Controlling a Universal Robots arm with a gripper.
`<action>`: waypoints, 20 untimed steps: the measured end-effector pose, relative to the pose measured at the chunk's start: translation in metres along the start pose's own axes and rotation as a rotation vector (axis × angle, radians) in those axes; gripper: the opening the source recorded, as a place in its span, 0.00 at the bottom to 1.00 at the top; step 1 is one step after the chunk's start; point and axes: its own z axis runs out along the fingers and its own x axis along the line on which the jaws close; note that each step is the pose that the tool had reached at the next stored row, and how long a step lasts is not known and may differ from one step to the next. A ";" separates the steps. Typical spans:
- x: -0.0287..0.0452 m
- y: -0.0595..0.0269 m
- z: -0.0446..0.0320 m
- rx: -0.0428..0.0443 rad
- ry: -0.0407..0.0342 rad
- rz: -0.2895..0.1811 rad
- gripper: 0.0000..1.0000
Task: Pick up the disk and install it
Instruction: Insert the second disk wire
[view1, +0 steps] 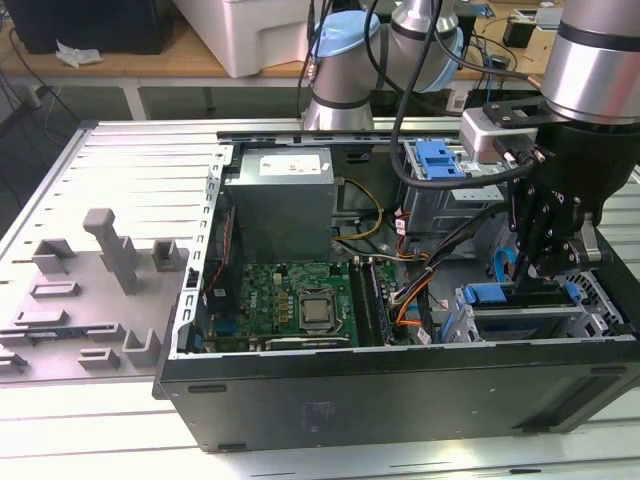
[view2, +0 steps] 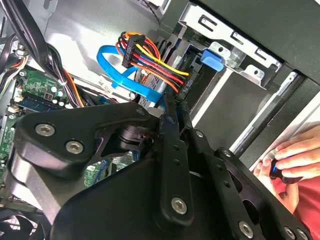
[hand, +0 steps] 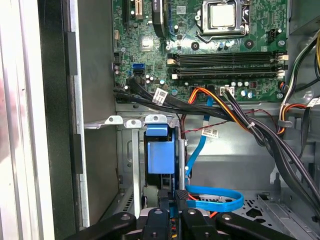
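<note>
My pincer (view1: 541, 268) looks pinched narrow over the bay (view1: 520, 310); the disk (hand: 161, 156) sits just ahead.

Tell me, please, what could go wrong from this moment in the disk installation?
1. The blue flat cable loops right beside the gripper in the first wrist view, so a move of the arm might snag or tug it.
2. A person's hand rests near the case edge close to the arm in the second wrist view and could be struck or pinched.
</note>
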 end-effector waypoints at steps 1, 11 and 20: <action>0.0000 0.0000 0.0000 0.0000 0.0000 0.000 0.16; 0.0000 0.0000 0.0000 0.0000 -0.0001 0.000 0.42; 0.0005 -0.0003 -0.0045 0.0002 0.0082 -0.001 0.48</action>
